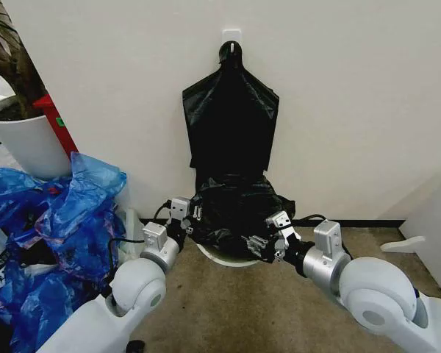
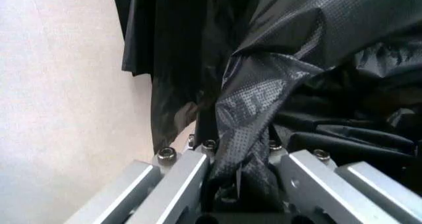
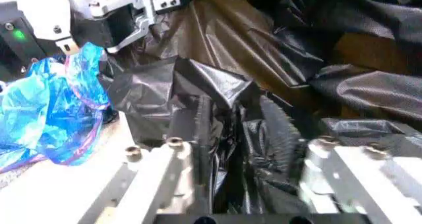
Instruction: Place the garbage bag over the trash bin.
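Observation:
The glossy black garbage bag lies bunched over the trash bin, of which a strip of cream-white rim shows below the film. My left gripper is at the bag's left edge, shut on a fold of film that runs between its fingers. At the bag's front right, my right gripper is closing on crumpled film. The right wrist view looks across the wrinkled bag to the left gripper on the far side.
A flat black bundle hangs from a wall hook just behind the bin. Blue plastic bags pile up on the left beside a white plant pot. Carpet lies in front; a white piece sits at far right.

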Available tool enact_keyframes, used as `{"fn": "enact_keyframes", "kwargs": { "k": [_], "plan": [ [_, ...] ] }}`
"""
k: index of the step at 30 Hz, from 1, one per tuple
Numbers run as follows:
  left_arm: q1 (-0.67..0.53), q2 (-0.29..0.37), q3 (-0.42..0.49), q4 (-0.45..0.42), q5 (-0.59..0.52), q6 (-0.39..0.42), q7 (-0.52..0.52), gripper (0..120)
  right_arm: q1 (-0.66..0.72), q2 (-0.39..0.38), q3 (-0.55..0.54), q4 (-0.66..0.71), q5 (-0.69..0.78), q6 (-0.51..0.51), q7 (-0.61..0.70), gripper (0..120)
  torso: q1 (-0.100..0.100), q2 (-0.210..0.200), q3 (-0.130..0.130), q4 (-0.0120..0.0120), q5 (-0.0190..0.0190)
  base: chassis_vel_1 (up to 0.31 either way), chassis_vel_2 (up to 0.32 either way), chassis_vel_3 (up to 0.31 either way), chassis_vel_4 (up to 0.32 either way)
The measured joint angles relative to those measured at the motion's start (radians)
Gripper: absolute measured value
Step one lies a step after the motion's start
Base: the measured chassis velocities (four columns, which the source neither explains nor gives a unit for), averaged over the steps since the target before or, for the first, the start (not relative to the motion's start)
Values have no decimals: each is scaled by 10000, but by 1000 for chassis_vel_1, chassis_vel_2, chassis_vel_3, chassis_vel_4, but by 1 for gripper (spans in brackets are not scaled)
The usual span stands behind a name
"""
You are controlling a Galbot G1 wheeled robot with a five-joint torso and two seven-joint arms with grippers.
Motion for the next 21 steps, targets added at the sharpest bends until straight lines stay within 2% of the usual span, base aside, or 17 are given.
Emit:
{"fn": "enact_keyframes", "kwargs": {
  "k": [5, 8, 17, 21],
  "plan": [
    [-11, -4, -11, -31, -29, 5, -73, 2, -16, -1, -45, -10, 0, 20, 35, 4, 0, 0, 0, 0, 0, 0, 0, 0, 0],
    [-9, 0, -25, -77, -42, 9, -87, 1, -17, -2, -54, -17, 2, 27, 39, 0, 0, 0, 0, 0, 0, 0, 0, 0, 0],
    [-76, -82, -56, 72, -142, 44, -303, 1, -174, -84, 241, 251, 363, 73, 94, 0, 0, 0, 0, 1, 0, 0, 0, 0, 0],
    [-267, -211, -165, 270, -337, 78, -484, 1, -521, -185, 365, 757, 1159, -29, 610, 0, 0, 0, 0, 0, 0, 0, 0, 0, 0]
  ]
}}
